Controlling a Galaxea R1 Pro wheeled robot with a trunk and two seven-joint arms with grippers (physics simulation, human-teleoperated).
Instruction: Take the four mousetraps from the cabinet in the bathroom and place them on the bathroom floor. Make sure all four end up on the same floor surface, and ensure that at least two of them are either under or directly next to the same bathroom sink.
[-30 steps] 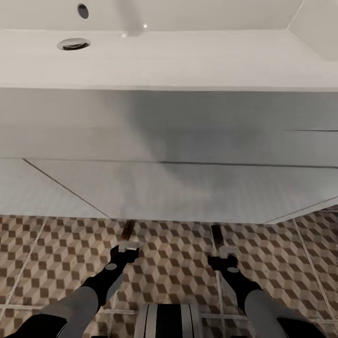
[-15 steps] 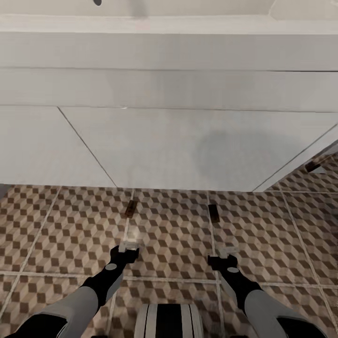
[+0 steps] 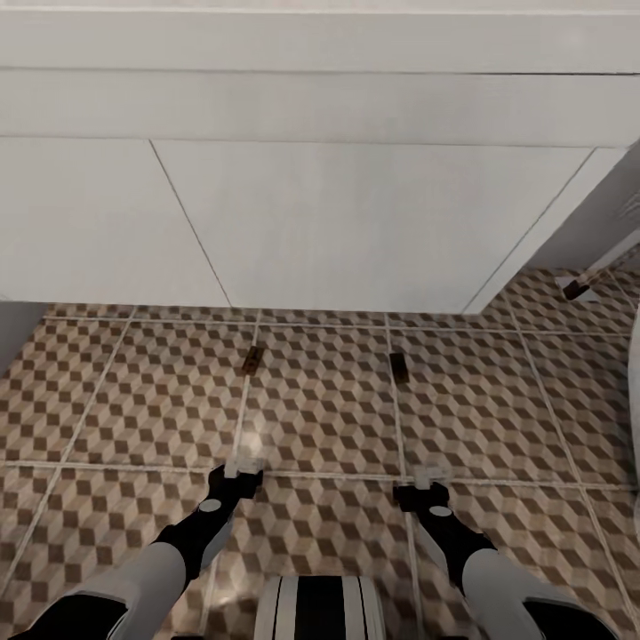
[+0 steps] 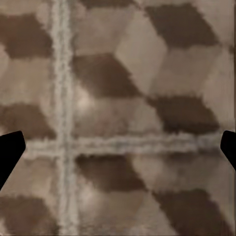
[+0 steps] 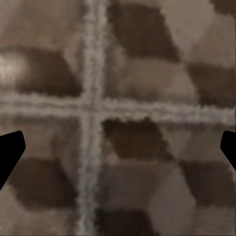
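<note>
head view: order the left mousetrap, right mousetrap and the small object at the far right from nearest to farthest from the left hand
1. The left mousetrap, on the floor straight ahead of the left hand.
2. The right mousetrap, further across, ahead of the right hand.
3. The small object at the far right, past the vanity corner.

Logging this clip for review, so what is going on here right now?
The robot faces the white vanity with both arms held low over the patterned floor. Two mousetraps lie on the tiles just in front of the vanity, one ahead of the left gripper, the other ahead of the right gripper. Both grippers are open and empty; the wrist views show bare tile between the fingertips. A small object lies past the vanity's right end, too unclear to identify.
</note>
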